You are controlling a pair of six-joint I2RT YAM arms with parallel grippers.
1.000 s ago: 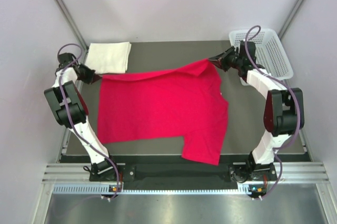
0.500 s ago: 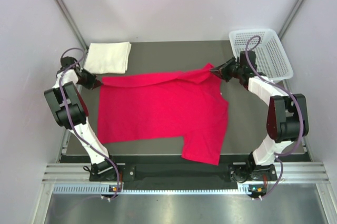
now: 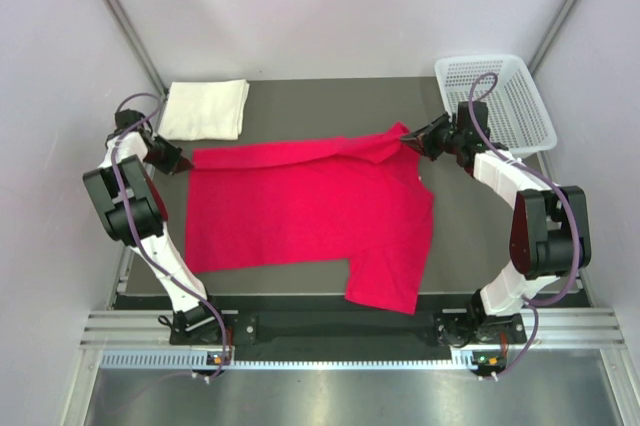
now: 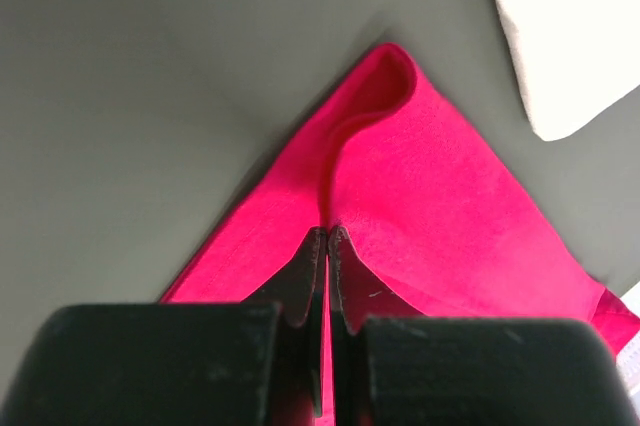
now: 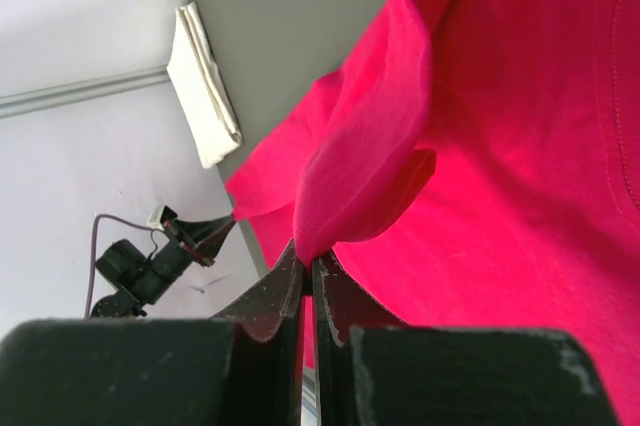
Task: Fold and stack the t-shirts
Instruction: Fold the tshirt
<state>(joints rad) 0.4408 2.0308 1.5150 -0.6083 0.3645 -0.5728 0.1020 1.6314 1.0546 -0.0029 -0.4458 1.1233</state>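
Observation:
The red t-shirt (image 3: 310, 211) lies spread across the dark table, its far edge lifted and folded toward the near side. My left gripper (image 3: 183, 158) is shut on the shirt's far left corner (image 4: 380, 146), a thin fold pinched between the jaws. My right gripper (image 3: 410, 138) is shut on the far right corner, and the red cloth (image 5: 400, 146) bulges up from its closed tips. The cream-white t-shirt (image 3: 206, 109) sits folded at the far left corner of the table, also in the right wrist view (image 5: 203, 86).
A white mesh basket (image 3: 500, 96) stands at the far right corner, just behind my right arm. Bare table (image 3: 330, 101) shows behind the red shirt. Light walls close in the table on three sides. One sleeve of the red shirt hangs toward the near edge (image 3: 385, 291).
Both grippers have drawn the shirt's far edge toward the near side and lower, so it now overlaps the body. The right arm has swung nearer; the left gripper has shifted slightly nearer.

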